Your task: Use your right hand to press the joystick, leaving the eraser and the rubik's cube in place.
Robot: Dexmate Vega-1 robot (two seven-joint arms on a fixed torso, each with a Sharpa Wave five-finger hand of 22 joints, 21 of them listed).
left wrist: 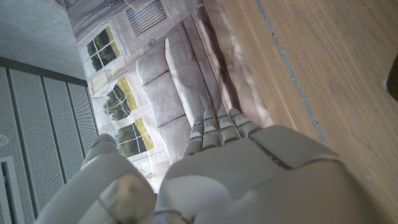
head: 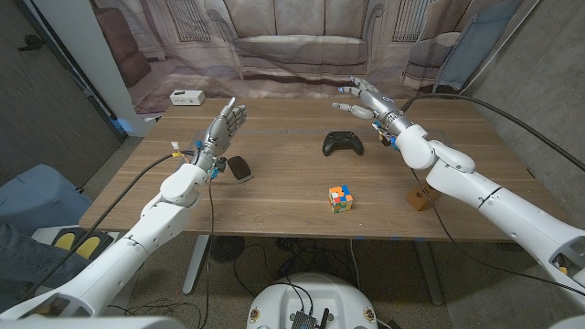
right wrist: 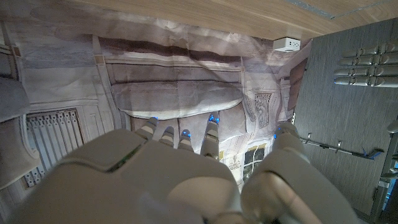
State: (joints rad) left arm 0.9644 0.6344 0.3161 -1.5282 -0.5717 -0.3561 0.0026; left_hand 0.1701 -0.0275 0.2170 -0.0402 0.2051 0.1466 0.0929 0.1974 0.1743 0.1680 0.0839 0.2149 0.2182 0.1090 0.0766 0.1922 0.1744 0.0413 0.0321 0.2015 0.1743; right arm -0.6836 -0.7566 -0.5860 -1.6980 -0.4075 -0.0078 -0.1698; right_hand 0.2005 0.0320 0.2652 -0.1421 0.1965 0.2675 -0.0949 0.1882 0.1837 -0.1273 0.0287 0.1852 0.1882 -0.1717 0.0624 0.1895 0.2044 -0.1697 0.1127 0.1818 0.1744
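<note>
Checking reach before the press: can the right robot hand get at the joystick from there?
Probably yes. The right robot hand hangs open just beyond the joystick, with nothing between them; the rubik's cube sits well clear.

The left hand (left wrist: pixel 249 180) is showing its palm, fingers (left wrist: pixel 217 127) extending together toward a printed backdrop (left wrist: pixel 155 74). The table (left wrist: pixel 336 68) is running alongside it.

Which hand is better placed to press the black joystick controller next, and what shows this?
Right. The right hand hovers open just beyond the joystick, while the left hand waits across the table, near the eraser.
</note>
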